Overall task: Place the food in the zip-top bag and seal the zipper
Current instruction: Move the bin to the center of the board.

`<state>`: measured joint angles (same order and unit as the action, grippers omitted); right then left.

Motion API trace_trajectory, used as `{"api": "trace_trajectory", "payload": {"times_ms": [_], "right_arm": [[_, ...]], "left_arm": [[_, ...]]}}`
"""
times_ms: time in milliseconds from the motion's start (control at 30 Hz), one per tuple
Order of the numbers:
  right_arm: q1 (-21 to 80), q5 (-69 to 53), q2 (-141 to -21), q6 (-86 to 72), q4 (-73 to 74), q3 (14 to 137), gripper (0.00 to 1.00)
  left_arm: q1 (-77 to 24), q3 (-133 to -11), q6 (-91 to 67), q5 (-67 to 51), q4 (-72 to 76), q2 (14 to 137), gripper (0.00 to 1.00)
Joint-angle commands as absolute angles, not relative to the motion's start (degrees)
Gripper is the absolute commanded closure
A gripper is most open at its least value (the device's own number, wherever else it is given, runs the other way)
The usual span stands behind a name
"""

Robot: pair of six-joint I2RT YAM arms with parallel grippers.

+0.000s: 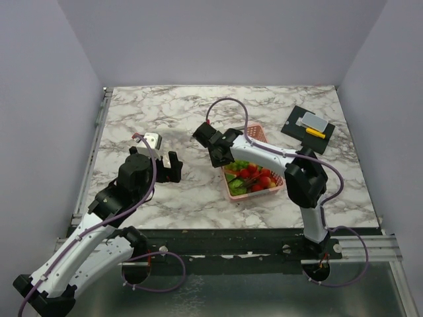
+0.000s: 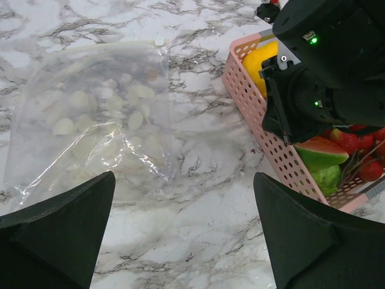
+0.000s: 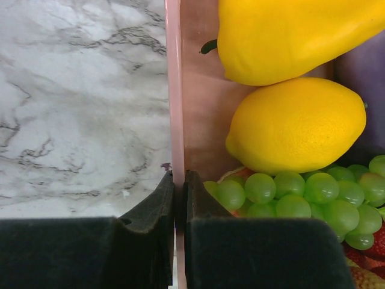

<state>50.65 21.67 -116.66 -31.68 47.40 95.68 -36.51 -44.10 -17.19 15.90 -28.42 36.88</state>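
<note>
Pinching a side wall of the pink basket (image 3: pixel 174 90), the R fingers (image 3: pixel 171 195) are closed down to a narrow slit. The thin pink wall runs straight up btwn them. One finger sits outside over the marble counter (image 3: pixel 72 120), the other inside w/ the food. Only the wall is gripped, none of the food.

Just past the inner finger, green grapes (image 3: pixel 301 198) lie right against its tip. A lemon (image 3: pixel 298 126) is beyond the grapes. A yellow pepper (image 3: pixel 289 36) is further on, resting against the lemon.

The L fingers (image 1: pixel 170 168) are spread wide w/ bare marble btwn them, gripping nothing. The zip-top bag (image 2: pixel 90 120) lies flat on the counter ahead of them, more toward the left-hand finger and apart from both tips. Pale dots show on the clear film. Its zipper (image 2: pixel 120 46) runs along the edge farthest from the fingers; can't tell if it's pressed shut.

The basket sits to the bag's right w/ a strip of counter btwn them, and the R arm is over its middle. A watermelon slice (image 2: pixel 319 150), strawberries (image 2: pixel 361 141) and a green leafy piece (image 2: pixel 328 177) lie in the basket below that arm. All food seen is in the basket.

In the top view, a black mat (image 1: pixel 307 129) w/ small yellow & grey items is at the far right, well apart from bag and basket.
</note>
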Motion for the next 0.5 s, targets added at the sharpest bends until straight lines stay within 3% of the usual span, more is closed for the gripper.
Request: {"api": "trace_trajectory", "payload": {"times_ms": [0, 467], "right_arm": [[49.24, 25.93, -113.59, -34.10, 48.86, 92.02, 0.99], [43.92, 23.61, -107.76, -30.17, 44.69, 85.42, 0.98]], "left_arm": [[-36.56, -43.59, -18.10, 15.12, -27.51, 36.53, 0.01], [-36.55, -43.94, -18.22, 15.94, -27.51, 39.06, 0.01]]}}
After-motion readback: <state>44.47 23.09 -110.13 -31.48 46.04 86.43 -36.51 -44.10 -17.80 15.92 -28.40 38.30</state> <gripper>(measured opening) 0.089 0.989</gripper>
